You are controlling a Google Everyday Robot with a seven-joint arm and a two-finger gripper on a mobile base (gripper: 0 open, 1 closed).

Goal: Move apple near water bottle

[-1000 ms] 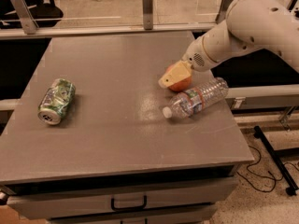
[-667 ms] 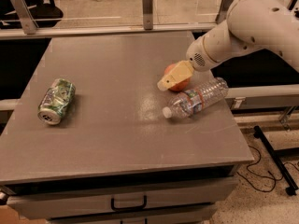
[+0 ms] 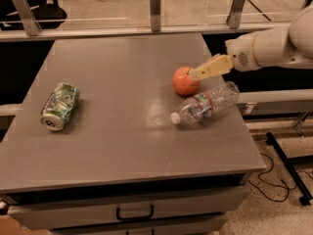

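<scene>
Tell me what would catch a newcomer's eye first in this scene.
A red-orange apple sits on the right part of the grey table. The robot's gripper reaches in from the right, with its tip at the apple's upper side. Just in front of the apple, a clear water bottle lies on its side with its white cap pointing left. A crushed green can lies apart at the table's left.

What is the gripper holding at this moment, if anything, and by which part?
It is holding nothing. The gripper is at the upper right side of the apple, but the apple rests on the table beside the water bottle.
</scene>
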